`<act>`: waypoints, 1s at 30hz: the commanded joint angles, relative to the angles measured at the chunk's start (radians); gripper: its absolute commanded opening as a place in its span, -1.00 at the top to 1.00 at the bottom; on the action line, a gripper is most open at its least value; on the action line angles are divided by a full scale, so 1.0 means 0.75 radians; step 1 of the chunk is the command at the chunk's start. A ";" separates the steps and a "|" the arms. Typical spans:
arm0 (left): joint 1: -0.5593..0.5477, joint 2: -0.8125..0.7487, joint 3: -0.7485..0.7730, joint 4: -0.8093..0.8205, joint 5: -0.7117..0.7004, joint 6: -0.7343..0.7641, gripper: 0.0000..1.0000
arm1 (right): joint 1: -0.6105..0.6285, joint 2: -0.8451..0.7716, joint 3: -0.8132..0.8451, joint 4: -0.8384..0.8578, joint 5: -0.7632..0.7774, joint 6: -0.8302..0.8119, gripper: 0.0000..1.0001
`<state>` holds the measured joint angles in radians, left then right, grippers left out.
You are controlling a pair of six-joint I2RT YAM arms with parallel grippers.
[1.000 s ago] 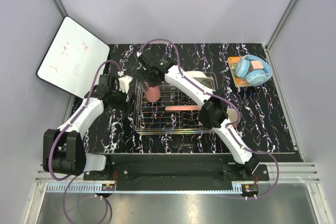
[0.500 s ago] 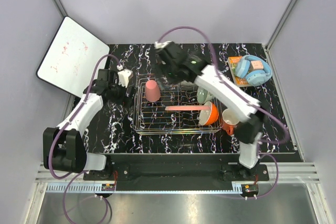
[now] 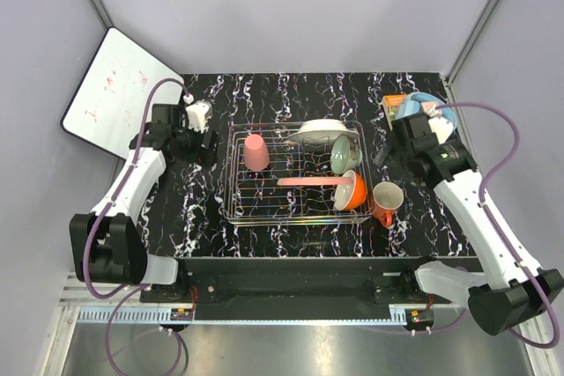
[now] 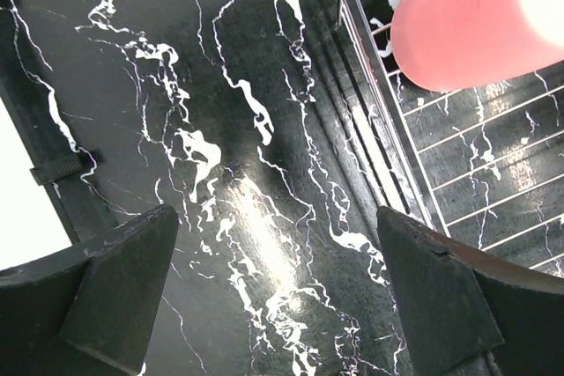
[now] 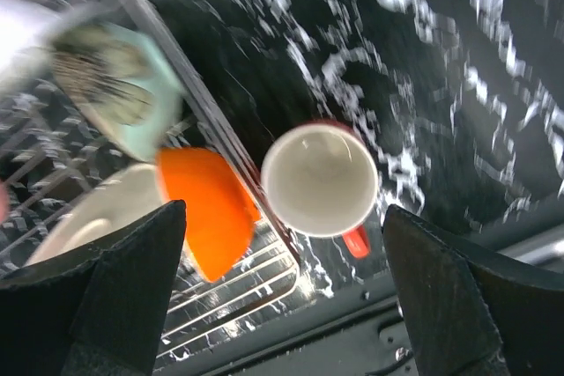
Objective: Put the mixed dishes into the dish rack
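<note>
Silver wire makes up the dish rack (image 3: pixel 264 209), a box of thin bars in the middle of the black worktop (image 3: pixel 291 94), which has white cracks like marble. Five dishes are in it. One small pink cup (image 3: pixel 256 152), smooth and round, stands with its closed end up at the rack's left end. One white plate (image 3: pixel 322 132) leans at the rack's far side. One mint-green bowl (image 3: pixel 342 156) and one orange bowl (image 3: pixel 354 191) with a cream inside are tipped on their sides at the right end. One pink plate (image 3: pixel 308 181) in the middle looks like a thin line from above. That makes two plates, two bowls and one cup. One orange mug (image 3: pixel 386 200) with a handle stands open side up on the worktop, just beside the rack's right end, toward the near edge.

The left claw (image 4: pixel 275 217) is spread wide over bare worktop left of the rack and holds nothing. The right claw (image 5: pixel 284 216) is spread wide too, up above the mug, and holds nothing. Its picture is blurry. Light-blue headphones (image 3: pixel 414 105) lie at the far right corner.
</note>
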<state>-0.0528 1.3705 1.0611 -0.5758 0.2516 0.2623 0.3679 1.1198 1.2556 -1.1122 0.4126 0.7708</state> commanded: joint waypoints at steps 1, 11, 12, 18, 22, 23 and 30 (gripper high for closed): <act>0.005 -0.009 0.064 0.005 0.027 0.002 -0.98 | -0.008 0.006 -0.136 -0.033 -0.055 0.234 -0.94; 0.005 -0.003 0.084 0.003 0.027 0.006 -0.98 | -0.010 0.002 -0.326 -0.084 0.063 0.420 -0.79; 0.005 0.005 0.084 0.003 0.029 0.004 -0.98 | -0.010 0.010 -0.347 -0.084 0.068 0.437 -0.76; 0.005 0.016 0.082 0.003 0.033 0.004 -0.98 | -0.010 0.041 -0.432 -0.072 0.110 0.504 -0.51; 0.005 0.012 0.076 0.003 0.035 0.006 -0.98 | -0.010 0.057 -0.480 -0.035 0.180 0.551 0.05; 0.005 0.009 0.074 0.003 0.037 0.006 -0.98 | -0.010 0.067 -0.486 -0.029 0.194 0.561 0.10; 0.005 -0.017 0.084 -0.011 0.061 0.002 -0.98 | -0.010 0.084 -0.561 0.061 0.274 0.653 0.24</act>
<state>-0.0528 1.3785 1.0843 -0.5945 0.2626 0.2623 0.3637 1.1767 0.8623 -1.1107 0.5156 1.1839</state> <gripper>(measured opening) 0.988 0.392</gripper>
